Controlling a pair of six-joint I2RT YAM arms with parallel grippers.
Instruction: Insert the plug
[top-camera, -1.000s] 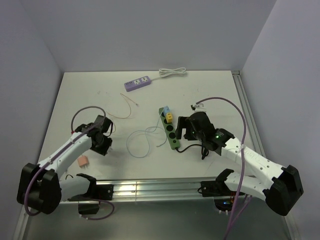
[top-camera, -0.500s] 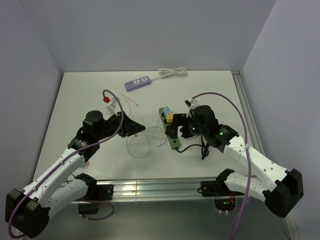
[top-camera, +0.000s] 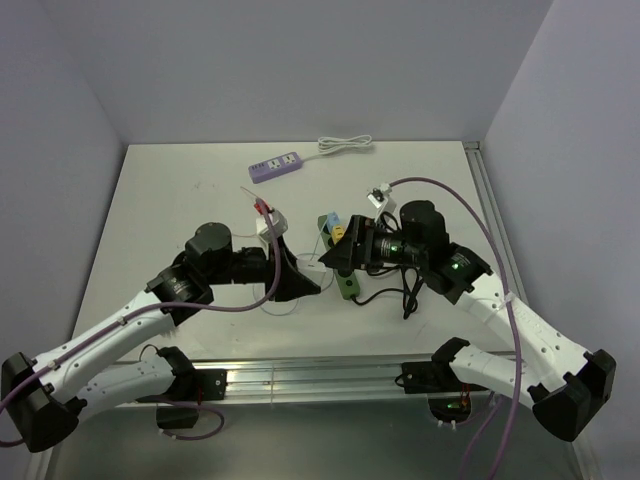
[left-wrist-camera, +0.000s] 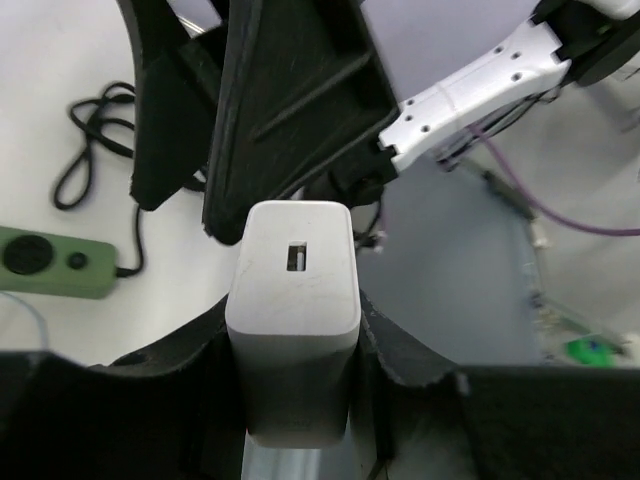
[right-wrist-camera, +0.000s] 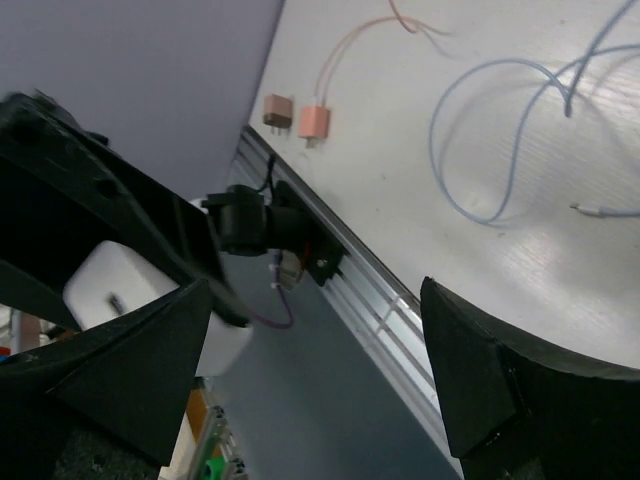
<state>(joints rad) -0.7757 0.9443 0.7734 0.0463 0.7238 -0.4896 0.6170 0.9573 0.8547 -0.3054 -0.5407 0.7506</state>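
left arm (top-camera: 110, 330): carried white charger (left-wrist-camera: 295, 300) right to green strip (top-camera: 346, 288) | right arm (top-camera: 500, 300): shifted left

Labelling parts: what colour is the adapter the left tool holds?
White adapter; best in left wrist view.

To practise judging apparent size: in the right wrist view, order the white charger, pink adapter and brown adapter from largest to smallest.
1. white charger, though it sits nearest the camera, which inflates it.
2. pink adapter.
3. brown adapter, only slightly smaller.
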